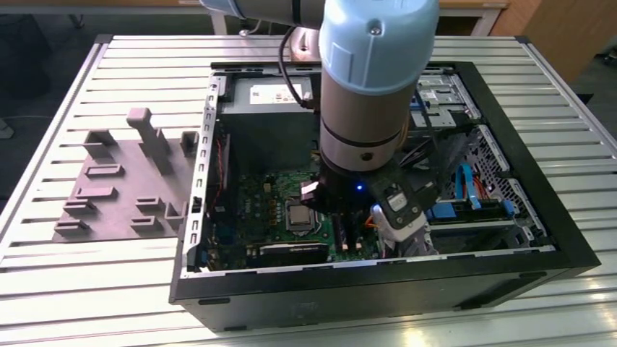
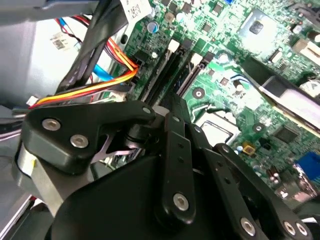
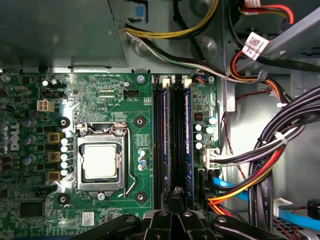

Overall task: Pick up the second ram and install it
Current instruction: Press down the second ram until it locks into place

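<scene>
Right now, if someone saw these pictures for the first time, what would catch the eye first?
The big pale-blue robot arm reaches down into the open black computer case on the slatted table. In the first wrist view, its tool hangs over the long black memory slots beside the silver processor on the green motherboard. A grey moulded holder stands at the exterior view's left.
</scene>
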`<state>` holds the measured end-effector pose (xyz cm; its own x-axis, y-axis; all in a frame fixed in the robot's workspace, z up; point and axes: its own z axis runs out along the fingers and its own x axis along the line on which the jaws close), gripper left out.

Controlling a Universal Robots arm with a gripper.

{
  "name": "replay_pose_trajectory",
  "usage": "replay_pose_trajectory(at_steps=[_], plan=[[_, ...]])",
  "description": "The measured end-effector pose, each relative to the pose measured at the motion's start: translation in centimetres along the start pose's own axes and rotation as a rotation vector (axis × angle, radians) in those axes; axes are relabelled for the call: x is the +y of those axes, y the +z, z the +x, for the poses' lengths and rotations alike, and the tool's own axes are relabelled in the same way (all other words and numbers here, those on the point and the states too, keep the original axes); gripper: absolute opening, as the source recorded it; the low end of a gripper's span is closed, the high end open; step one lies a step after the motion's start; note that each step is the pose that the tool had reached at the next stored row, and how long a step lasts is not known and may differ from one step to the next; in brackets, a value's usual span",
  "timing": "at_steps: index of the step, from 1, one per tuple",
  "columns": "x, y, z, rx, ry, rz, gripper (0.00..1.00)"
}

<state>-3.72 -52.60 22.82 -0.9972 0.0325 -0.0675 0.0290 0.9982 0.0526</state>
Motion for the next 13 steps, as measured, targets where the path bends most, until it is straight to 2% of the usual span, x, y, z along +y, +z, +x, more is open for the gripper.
replay_pose_trajectory(at_steps=[5,10,13], plan=[[0.04,-0.79,-0.05,0.0001,0.0,0.0002,0.11],[0.07,-0.83,-0.06,0.0,0.0,0.0001,0.11],[0.45,-0.8,-0.04,0.0,0.0,-0.0002,0.11]])
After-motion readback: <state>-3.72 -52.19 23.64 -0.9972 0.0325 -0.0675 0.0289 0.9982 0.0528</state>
